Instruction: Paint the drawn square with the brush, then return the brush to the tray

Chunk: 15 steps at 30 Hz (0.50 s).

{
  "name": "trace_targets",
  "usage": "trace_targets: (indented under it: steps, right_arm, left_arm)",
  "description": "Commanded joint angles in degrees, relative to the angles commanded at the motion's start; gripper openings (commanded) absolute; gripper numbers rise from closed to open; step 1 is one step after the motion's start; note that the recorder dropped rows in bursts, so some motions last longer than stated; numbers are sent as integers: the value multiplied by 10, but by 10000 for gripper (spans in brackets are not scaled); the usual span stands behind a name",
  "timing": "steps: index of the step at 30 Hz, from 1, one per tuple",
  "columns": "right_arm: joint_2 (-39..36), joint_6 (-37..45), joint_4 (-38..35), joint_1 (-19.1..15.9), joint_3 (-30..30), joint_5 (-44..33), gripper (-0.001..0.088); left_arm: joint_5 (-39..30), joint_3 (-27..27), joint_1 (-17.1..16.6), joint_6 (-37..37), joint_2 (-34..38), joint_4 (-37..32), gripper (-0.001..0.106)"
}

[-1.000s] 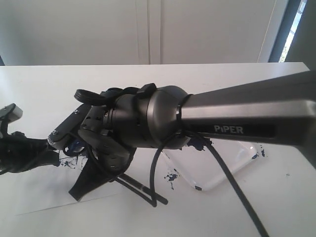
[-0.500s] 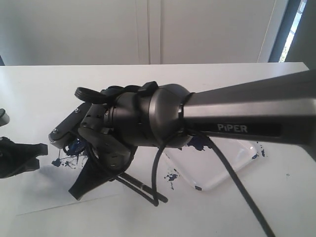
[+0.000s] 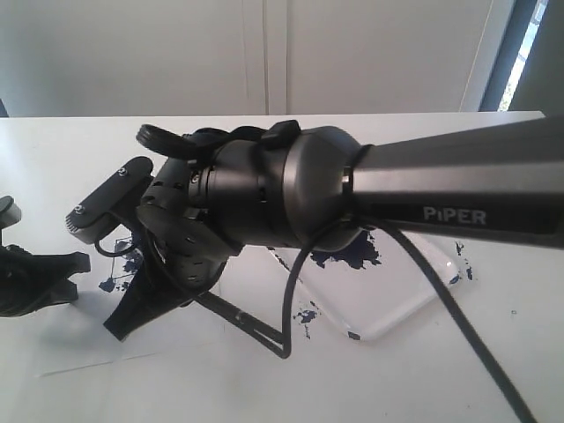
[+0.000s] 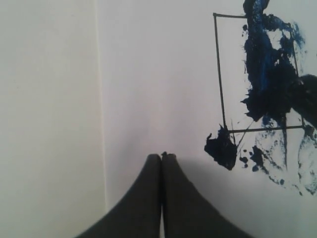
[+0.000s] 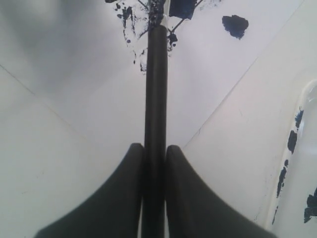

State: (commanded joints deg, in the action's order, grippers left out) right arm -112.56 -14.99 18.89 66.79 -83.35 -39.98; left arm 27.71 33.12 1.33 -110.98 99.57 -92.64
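Blocked across the middle by the right arm, stretched from the right over the tray. Barred at the square by the right tool, clamped round the brush. Crowded by the left tool, tips pressed together over the paper near the square. Found passage along the far counter behind the arm, and along the near edge.
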Motion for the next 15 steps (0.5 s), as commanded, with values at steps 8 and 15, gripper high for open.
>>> trace_targets:
  steps: [8,15]
  right_arm:
    - [-38,0,-5,0,-23,-20,0]
    - [-63,0,-4,0,-50,-26,0]
  left_arm:
    - [11,0,0,0,0,0,0]
    - [13,0,0,0,0,-4,0]
